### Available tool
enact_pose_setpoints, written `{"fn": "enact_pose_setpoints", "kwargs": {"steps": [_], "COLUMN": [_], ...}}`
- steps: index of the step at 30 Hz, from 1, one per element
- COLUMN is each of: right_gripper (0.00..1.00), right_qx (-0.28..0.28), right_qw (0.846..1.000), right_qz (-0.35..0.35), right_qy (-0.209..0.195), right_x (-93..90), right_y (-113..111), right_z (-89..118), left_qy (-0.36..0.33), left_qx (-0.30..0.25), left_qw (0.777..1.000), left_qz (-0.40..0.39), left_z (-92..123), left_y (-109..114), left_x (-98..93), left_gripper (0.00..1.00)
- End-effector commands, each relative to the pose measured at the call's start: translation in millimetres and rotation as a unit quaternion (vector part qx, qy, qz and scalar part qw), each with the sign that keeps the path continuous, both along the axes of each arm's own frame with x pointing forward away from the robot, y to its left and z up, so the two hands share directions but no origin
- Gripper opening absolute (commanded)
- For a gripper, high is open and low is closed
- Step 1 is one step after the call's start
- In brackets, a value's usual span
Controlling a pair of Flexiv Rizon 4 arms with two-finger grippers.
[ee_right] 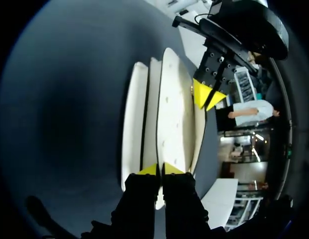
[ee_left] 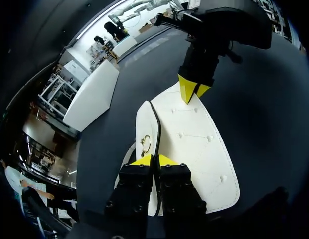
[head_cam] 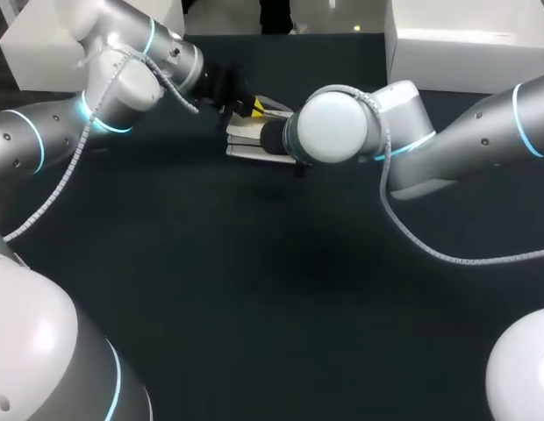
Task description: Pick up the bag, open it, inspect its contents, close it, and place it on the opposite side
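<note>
Left end effector (ee_left: 154, 160) and right end effector (ee_right: 159, 169) each pinch opposite ends of the white bag (ee_left: 194, 144).

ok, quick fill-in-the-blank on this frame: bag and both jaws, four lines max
1. The bag is ___ in colour.
2. The left jaws are ___ on one end of the bag.
3. The right jaws hold the bag at the ___ end.
4. The thin cord running along the bag by the left jaws is ___.

Missing words: white; shut; opposite; black.
</note>
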State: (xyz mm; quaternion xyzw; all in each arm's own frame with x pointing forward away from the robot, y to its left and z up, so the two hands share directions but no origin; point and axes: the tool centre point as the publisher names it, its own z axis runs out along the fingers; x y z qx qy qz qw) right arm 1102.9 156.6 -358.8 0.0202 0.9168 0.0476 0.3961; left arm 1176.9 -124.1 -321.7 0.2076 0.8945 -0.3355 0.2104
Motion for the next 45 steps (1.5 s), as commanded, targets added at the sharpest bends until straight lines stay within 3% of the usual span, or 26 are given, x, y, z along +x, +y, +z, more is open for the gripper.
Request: {"fn": "enact_pose_setpoints", "kwargs": {"steps": [1,9,17,20,22,24,29,45], "right_gripper": [0.0,0.0,0.0,0.0,0.0,0.0,0.0,0.0], "right_qx": [0.0,0.0,0.0,0.0,0.0,0.0,0.0,0.0], "right_qw": [1.0,1.0,1.0,1.0,1.0,1.0,1.0,1.0], "right_qz": [0.0,0.0,0.0,0.0,0.0,0.0,0.0,0.0], "right_qy": [-0.001,-0.001,-0.001,-0.001,-0.001,-0.001,-0.001,-0.001], "right_x": [-1.9,-1.9,-1.9,-1.9,-1.9,-1.9,-1.9,-1.9], "right_y": [-2,-2,-2,-2,-2,-2,-2,-2], "right_z": [-3,-3,-3,-3,-3,-3,-3,-3], "left_qy": [0.045,0.08,0.081,0.068,0.064,0.057,0.053,0.087], "left_qx": [0.003,0.005,0.004,0.007,0.003,0.0,0.0,0.009], "left_qw": [0.999,0.997,0.997,0.998,0.998,0.998,0.998,0.993], "left_qz": [-0.02,-0.006,-0.019,-0.014,-0.008,0.004,0.028,0.073], "left_z": [10,18,18,14,11,7,-5,-24], "left_y": [7,8,7,6,7,7,4,0], "left_x": [25.9,38.6,34.4,28.9,25.3,23.4,22.2,52.9], "left_gripper": [0.0,0.0,0.0,0.36,0.47,0.51,0.48,0.4]}}
